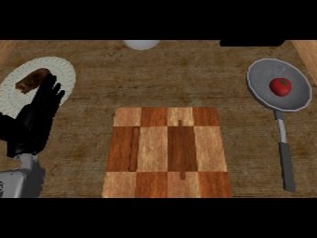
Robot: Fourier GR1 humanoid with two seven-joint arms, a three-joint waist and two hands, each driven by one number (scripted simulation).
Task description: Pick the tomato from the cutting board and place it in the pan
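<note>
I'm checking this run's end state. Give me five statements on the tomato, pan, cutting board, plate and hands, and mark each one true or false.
1. The tomato lies in the pan. True.
2. The cutting board still carries the tomato. False: nothing lies on the board.
3. The pan's handle points toward the far edge of the counter. False: it runs toward the view's lower edge, on the robot's side.
4. The left hand shows at the view's left, open with fingers up, overlapping the plate in the picture. True.
5. The plate holds nothing. False: a brown piece of food lies on it.
</note>
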